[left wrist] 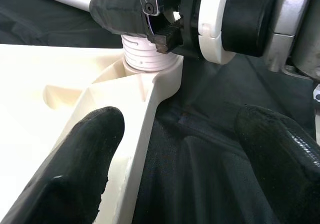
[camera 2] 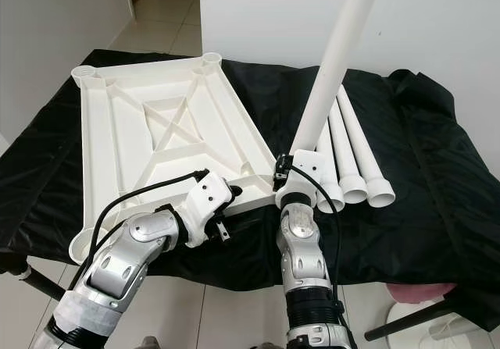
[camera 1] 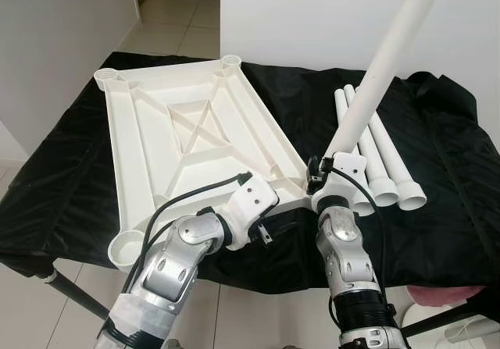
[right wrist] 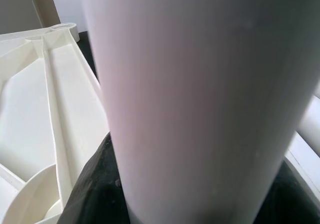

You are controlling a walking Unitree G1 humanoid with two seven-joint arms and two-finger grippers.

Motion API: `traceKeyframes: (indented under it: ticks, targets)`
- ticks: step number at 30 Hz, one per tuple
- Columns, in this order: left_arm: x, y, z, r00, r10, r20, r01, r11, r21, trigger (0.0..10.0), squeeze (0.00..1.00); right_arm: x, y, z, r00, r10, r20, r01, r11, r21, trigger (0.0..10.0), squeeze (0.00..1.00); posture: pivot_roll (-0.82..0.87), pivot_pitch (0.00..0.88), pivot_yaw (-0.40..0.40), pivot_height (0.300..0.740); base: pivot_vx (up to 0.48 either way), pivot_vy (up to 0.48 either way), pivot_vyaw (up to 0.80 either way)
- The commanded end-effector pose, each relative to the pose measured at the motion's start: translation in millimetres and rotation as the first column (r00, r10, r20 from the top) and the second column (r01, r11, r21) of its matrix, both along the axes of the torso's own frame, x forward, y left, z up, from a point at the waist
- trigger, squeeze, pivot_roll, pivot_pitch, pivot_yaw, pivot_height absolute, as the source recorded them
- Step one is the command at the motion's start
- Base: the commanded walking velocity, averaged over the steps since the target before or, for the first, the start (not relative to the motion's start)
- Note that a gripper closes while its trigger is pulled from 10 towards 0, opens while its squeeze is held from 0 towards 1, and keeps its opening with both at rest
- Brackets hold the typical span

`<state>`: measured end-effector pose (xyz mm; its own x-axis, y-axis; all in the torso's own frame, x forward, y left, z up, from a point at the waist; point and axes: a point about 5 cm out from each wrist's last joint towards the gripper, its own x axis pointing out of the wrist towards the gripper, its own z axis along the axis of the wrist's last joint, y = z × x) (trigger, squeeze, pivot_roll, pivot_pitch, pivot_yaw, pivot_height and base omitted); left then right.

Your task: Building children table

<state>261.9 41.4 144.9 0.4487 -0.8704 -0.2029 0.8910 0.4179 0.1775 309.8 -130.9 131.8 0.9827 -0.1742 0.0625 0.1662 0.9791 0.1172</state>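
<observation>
The white table top (camera 1: 187,130) lies upside down on a black cloth. A white leg (camera 1: 375,76) stands tilted in its near right corner socket (left wrist: 160,78), ribbed end (left wrist: 147,56) at the socket mouth. My right gripper (camera 1: 326,171) is shut on the leg just above that end; the leg (right wrist: 190,108) looms close in the right wrist view. My left gripper (left wrist: 175,154) is open at the table top's near edge beside the same corner, one finger (left wrist: 80,169) over the white rim and the other (left wrist: 280,154) over the cloth, holding nothing.
Three spare white legs (camera 1: 383,150) lie side by side on the black cloth (camera 1: 445,208) to the right of the corner. A white wall rises behind the bench. Tiled floor (camera 1: 172,13) shows at the back left, and a pink object (camera 1: 437,296) sits low right.
</observation>
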Motion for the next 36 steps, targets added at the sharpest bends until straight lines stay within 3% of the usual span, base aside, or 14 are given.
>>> traceKeyframes:
  ticks: [1,10,11,14,15,23,24,25,26,31,32,34,36]
  targets:
    - [0.8,0.0,1.1,0.998,0.056,0.012,-0.056,0.998,-0.009,10.0,0.0,-2.6,-3.9,3.5,1.0,-0.026,0.005,0.026,0.999,0.021,10.0,0.0,-0.03,0.0,-0.049,0.74,0.0,0.0,0.0]
    - [1.1,1.1,1.9,0.998,0.067,0.01,-0.067,0.998,-0.013,10.0,0.0,-2.8,-0.3,5.6,1.0,-0.022,0.009,0.022,1.0,0.023,10.0,0.0,-0.03,0.0,-0.05,0.74,0.0,0.0,0.0]
    - [0.8,1.4,1.7,0.998,0.068,0.009,-0.068,0.998,-0.013,10.0,0.0,-2.9,-1.1,6.6,1.0,-0.014,0.016,0.014,1.0,0.025,10.0,0.89,-0.03,0.0,-0.051,0.74,0.0,0.0,0.0]
    - [0.6,1.9,1.4,0.997,0.07,0.008,-0.07,0.997,-0.013,10.0,0.0,-3.1,-2.2,7.8,1.0,-0.005,0.024,0.004,1.0,0.028,10.0,0.89,-0.03,0.0,-0.051,0.74,0.0,0.0,0.0]
    - [0.9,2.2,1.6,0.997,0.072,0.008,-0.072,0.997,-0.012,10.0,0.0,-3.6,-2.5,10.0,0.999,0.019,0.036,-0.02,0.999,0.034,10.0,1.0,-0.03,0.0,-0.052,0.74,0.0,0.0,0.0]
    - [1.3,1.9,2.2,0.997,0.073,0.009,-0.073,0.997,-0.014,10.0,0.0,-7.8,-2.5,16.3,0.987,0.142,0.081,-0.144,0.989,0.017,10.0,1.0,-0.03,0.0,-0.05,0.74,0.0,0.0,0.0]
    - [1.2,2.2,2.3,0.997,0.071,0.009,-0.071,0.997,-0.012,10.0,0.0,-7.9,-4.1,15.2,0.982,0.172,0.079,-0.173,0.985,0.011,10.0,0.56,-0.03,0.0,-0.048,0.74,0.0,0.0,0.0]
    - [1.2,2.2,2.3,0.997,0.071,0.009,-0.071,0.997,-0.012,10.0,0.0,-7.9,-4.1,15.2,0.982,0.172,0.079,-0.173,0.985,0.011,10.0,0.56,-0.03,0.0,-0.048,0.74,0.0,0.0,0.0]
    - [0.9,2.5,2.3,0.998,0.068,0.009,-0.068,0.998,-0.009,10.0,0.0,-8.1,-5.2,14.4,0.975,0.206,0.079,-0.206,0.978,0.002,10.0,0.04,-0.03,0.0,-0.048,0.74,0.0,0.0,0.0]
    - [0.6,3.5,2.8,0.998,0.063,0.01,-0.063,0.998,-0.005,10.0,0.0,-7.7,-7.4,11.6,0.951,0.301,0.073,-0.299,0.954,-0.038,10.0,0.0,-0.02,0.0,-0.047,0.74,0.0,0.0,0.0]
    - [0.7,4.4,4.2,0.998,0.059,0.009,-0.059,0.998,-0.009,10.0,0.0,-6.4,-9.9,9.3,0.92,0.386,0.062,-0.381,0.921,-0.077,10.0,0.0,-0.02,0.0,-0.046,0.74,0.0,0.0,0.0]
    - [0.8,4.8,5.0,0.998,0.057,0.008,-0.057,0.998,-0.011,10.0,0.0,-5.7,-11.0,8.6,0.907,0.417,0.058,-0.412,0.907,-0.091,10.0,0.0,-0.02,0.0,-0.046,0.74,0.0,0.0,0.0]
    - [2.6,7.5,9.5,0.999,0.043,0.004,-0.043,0.999,-0.023,10.0,0.0,-0.9,-12.4,4.7,0.839,0.545,0.008,-0.537,0.829,-0.154,10.0,0.0,-0.02,0.0,-0.042,0.74,0.0,0.0,0.0]
